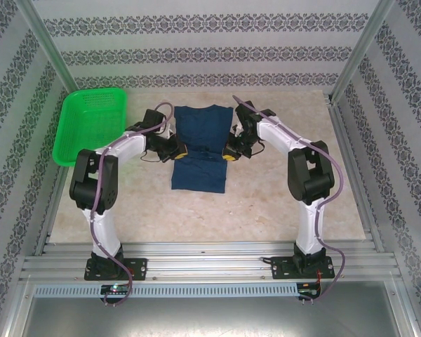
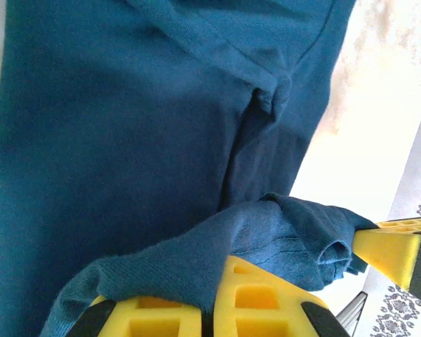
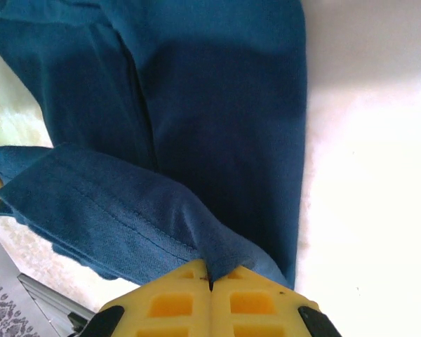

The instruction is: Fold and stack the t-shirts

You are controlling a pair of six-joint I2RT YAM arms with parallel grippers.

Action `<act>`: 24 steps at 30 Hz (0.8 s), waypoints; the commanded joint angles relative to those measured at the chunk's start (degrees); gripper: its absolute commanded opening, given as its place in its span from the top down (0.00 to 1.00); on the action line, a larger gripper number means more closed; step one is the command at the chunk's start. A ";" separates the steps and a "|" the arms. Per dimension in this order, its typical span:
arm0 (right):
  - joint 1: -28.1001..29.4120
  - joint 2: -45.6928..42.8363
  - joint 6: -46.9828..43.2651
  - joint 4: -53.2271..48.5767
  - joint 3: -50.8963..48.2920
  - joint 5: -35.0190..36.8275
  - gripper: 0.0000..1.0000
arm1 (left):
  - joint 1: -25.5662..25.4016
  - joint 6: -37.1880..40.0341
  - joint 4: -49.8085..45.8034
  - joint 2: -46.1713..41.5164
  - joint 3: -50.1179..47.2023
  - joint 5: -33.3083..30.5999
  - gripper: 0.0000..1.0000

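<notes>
At the bottom of the top view, the rail (image 1: 210, 256) carried both arm bases along the near edge of the table (image 1: 196, 217). The left arm (image 1: 98, 182) rose at lower left and bent inward. The right arm (image 1: 309, 175) mirrored it from lower right.

Their tips met in the middle of the frame, one on each side of the shirt (image 1: 200, 151). The left gripper (image 1: 174, 149) sat at the shirt's left edge. The right gripper (image 1: 231, 153) sat at its right edge, about level with the left one.

In the left wrist view, the yellow fingers (image 2: 266, 298) at the bottom of the frame were pressed together. A fold of navy cloth was pinched between them and draped over their tops. The rest of the shirt spread flat across the upper left of that frame.

In the right wrist view, the fingers (image 3: 259, 305) at bottom centre were likewise closed tight. A hemmed edge of the shirt was caught in the seam between them and lifted off toward the left. More cloth lay flat above, and pale table showed on the right.

The shirt lay lengthwise in the centre of the table as a narrow strip, its neck end toward the top of the frame. A green basket (image 1: 91, 126) stood at upper left, apart from the shirt and just beside the left arm. Patterned walls (image 1: 196, 49) closed off the top of the frame.
</notes>
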 commanded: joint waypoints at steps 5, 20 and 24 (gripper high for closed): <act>-1.32 7.33 -0.51 -1.38 7.93 1.98 0.88 | 1.33 1.37 2.73 6.42 6.56 -0.02 0.87; -2.48 -23.19 1.85 12.63 -12.60 3.63 0.47 | 3.42 -3.90 8.61 -15.17 -0.27 0.94 0.29; 2.80 -33.26 6.41 21.56 -33.26 3.09 0.41 | 3.27 -1.03 5.00 -24.61 -17.70 1.93 0.30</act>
